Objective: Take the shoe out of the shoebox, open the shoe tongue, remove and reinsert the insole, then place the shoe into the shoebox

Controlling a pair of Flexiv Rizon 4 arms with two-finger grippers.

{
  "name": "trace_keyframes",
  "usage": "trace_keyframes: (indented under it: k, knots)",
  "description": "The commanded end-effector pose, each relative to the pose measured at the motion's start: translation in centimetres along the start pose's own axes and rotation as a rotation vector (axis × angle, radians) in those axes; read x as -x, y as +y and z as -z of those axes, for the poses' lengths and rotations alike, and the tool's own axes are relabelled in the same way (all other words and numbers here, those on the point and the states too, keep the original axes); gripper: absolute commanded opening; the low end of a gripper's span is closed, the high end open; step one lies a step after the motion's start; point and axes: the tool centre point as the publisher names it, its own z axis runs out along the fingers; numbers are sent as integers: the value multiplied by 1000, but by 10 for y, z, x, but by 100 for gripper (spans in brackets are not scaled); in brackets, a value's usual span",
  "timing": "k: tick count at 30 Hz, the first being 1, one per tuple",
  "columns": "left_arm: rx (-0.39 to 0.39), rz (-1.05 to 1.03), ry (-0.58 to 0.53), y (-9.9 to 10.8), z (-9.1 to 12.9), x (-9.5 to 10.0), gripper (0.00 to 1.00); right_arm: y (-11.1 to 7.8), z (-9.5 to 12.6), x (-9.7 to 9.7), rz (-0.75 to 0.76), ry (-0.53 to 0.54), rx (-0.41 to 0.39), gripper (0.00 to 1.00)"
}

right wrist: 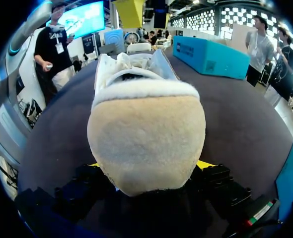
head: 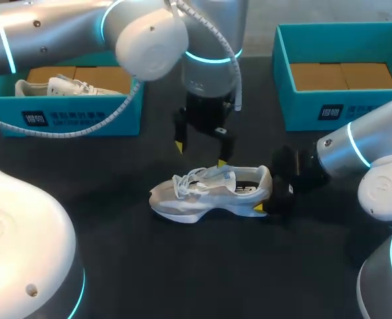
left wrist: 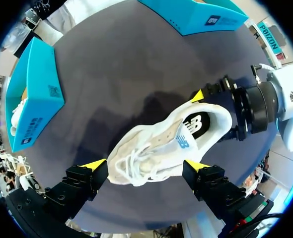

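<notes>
Shoe [head: 209, 193] upright at desk [head: 202, 279] middle, toe toward left edge, well apart from shoebox [head: 342, 100] at far right corner. Right claw [head: 264, 191] clamped on heel, one finger pressed each side. Left claw [head: 199, 154] spread wide, holding nothing. It hangs above shoe — fingers either side of laces, not touching.

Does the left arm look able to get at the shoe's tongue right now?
Probably yes. The left tool hangs open just above the tongue of the shoe, with nothing between them. The right tool grips only the heel, leaving the laces and tongue uncovered.
</notes>
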Motion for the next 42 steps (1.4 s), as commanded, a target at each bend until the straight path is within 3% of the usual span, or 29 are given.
trace_keyframes:
  k: [1, 13, 21, 42]
  knots:
    - [3, 1, -1, -2, 0, -1, 100, 0, -2, 1, 1, -1, -1, 0]
    - [3, 1, -1, -2, 0, -1, 100, 0, -2, 1, 1, -1, -1, 0]
    - [-13, 178, 25, -5, -6, -11, 100, 0, -2, 1, 1, -1, -1, 0]
    - [25, 226, 4, -8, -36, -51, 100, 0, -2, 1, 1, -1, -1, 0]
